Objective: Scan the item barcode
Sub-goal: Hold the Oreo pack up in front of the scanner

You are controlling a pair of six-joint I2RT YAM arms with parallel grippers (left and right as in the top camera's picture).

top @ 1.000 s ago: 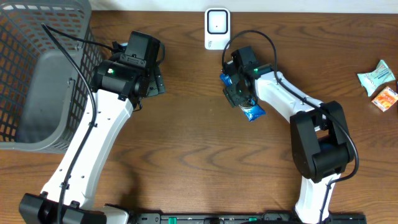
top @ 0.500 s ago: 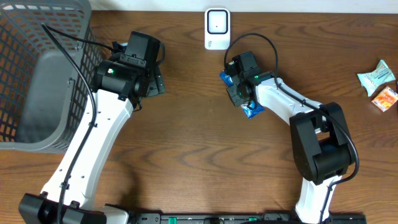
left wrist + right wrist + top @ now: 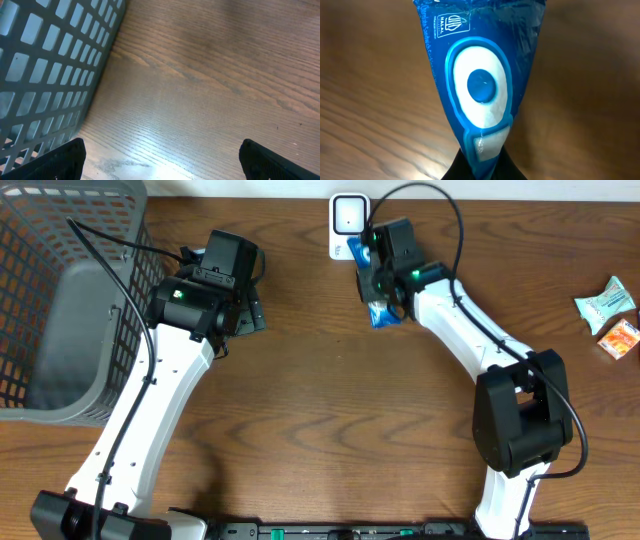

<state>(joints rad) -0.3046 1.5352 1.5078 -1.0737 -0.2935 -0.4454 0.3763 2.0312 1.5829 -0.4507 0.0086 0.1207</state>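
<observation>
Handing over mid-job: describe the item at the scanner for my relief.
On the table, find the white scanner at the far edge. Beside it, the right tool grips a packet: bright blue with a white oval, unlike the pale green packet and orange packet far right.

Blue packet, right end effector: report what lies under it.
Wooden table and the scanner's near edge show around the blue packet, gripped by the right end effector; the patch directly beneath is hidden.

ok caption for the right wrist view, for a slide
Right end effector shut on a blue snack packet, wooden table behind.
</observation>
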